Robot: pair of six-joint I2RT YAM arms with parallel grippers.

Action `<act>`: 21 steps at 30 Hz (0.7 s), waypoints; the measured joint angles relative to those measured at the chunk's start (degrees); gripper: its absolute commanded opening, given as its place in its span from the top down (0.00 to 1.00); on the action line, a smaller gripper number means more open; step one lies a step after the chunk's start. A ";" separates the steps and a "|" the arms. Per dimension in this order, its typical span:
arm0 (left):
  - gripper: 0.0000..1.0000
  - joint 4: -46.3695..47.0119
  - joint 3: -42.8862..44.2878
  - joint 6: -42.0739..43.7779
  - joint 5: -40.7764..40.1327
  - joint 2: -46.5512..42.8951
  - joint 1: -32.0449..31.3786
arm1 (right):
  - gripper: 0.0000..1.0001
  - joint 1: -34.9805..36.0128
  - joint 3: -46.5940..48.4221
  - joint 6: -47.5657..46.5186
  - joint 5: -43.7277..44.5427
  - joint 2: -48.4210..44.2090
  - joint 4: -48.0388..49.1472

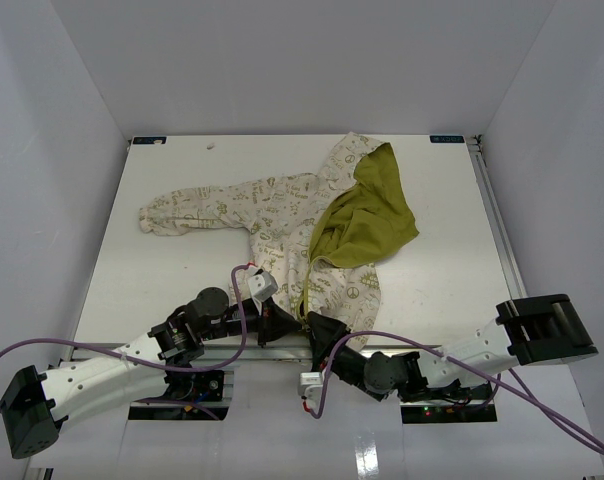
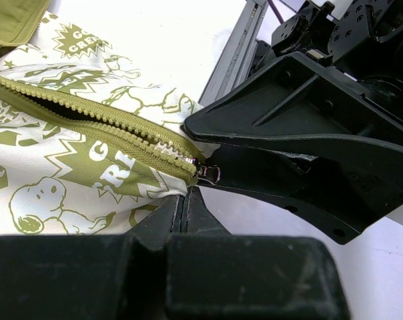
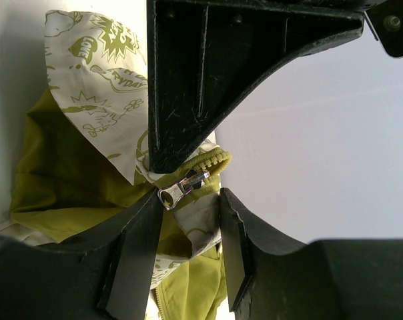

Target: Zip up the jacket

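White worktop point(image 1: 182, 290), the jacket point(image 1: 282, 210) flat across its middle, hem point(image 1: 332, 315) nearest the arms, front mostly unzipped.
Just beside the zipper pull point(image 3: 181, 188), the left gripper point(image 2: 185, 203) has its jaws shut on the hem. The right gripper point(image 3: 188, 197) straddles the pull, jaws half-wide, gripping nothing. Closing off-line could catch cloth instead, and a slipping hem would bunch beyond the pull.

Jacket point(image 1: 282, 205) on table point(image 1: 172, 290), hem nearest; left gripper point(image 1: 288, 325) left of zipper end point(image 1: 303, 308), right gripper point(image 1: 318, 332) right.
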 measured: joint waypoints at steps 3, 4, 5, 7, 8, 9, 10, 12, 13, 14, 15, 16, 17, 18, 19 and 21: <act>1.00 0.03 0.00 0.00 0.00 0.00 0.00 | 0.55 0.09 0.00 0.18 0.00 -0.36 -0.40; 1.00 0.03 0.00 0.00 0.00 -0.02 0.00 | 0.55 0.13 0.00 0.29 0.00 -0.46 -0.53; 1.00 0.02 0.00 0.00 0.00 -0.04 0.00 | 0.55 0.17 0.00 0.40 0.00 -0.55 -0.66; 1.00 -0.02 0.00 0.00 0.00 -0.04 0.00 | 0.55 0.25 0.00 0.57 0.02 -0.61 -0.81; 1.00 -0.05 0.00 0.00 0.00 -0.04 0.00 | 0.55 0.30 0.00 0.65 0.02 -0.63 -0.88; 1.00 -0.07 0.00 0.00 0.00 -0.04 0.00 | 0.55 0.34 0.00 0.75 0.03 -0.63 -0.95; 1.00 -0.08 0.00 0.00 0.00 -0.04 0.00 | 0.55 0.37 0.00 0.86 0.04 -0.63 -1.02; 1.00 -0.20 0.00 0.00 -0.02 -0.04 0.00 | 0.55 0.42 0.00 1.02 0.04 -0.63 -1.21; 1.00 -0.27 0.00 0.00 -0.02 -0.04 0.00 | 0.55 0.50 0.00 1.06 0.06 -0.63 -1.30; 1.00 -0.35 0.00 0.00 -0.02 -0.04 0.00 | 0.55 0.61 0.01 1.09 0.07 -0.65 -1.41; 1.00 -0.46 0.00 0.00 -0.02 -0.04 0.00 | 0.55 0.75 0.02 1.13 0.09 -0.71 -1.56; 1.00 -0.50 0.01 0.00 -0.02 -0.04 0.00 | 0.55 0.86 0.02 1.20 0.10 -0.78 -1.71; 1.00 -0.54 0.02 0.00 -0.02 -0.04 0.00 | 0.55 0.98 0.02 1.26 0.11 -0.86 -1.86; 1.00 -0.54 0.01 0.00 -0.02 -0.04 0.00 | 0.54 1.06 0.04 1.33 0.12 -1.01 -2.04; 1.00 -0.54 0.00 0.00 -0.02 -0.04 0.00 | 0.54 1.14 0.04 1.41 0.13 -1.14 -2.21; 1.00 -0.54 0.00 0.02 -0.02 -0.04 0.00 | 0.53 1.19 0.06 1.53 0.11 -1.34 -2.57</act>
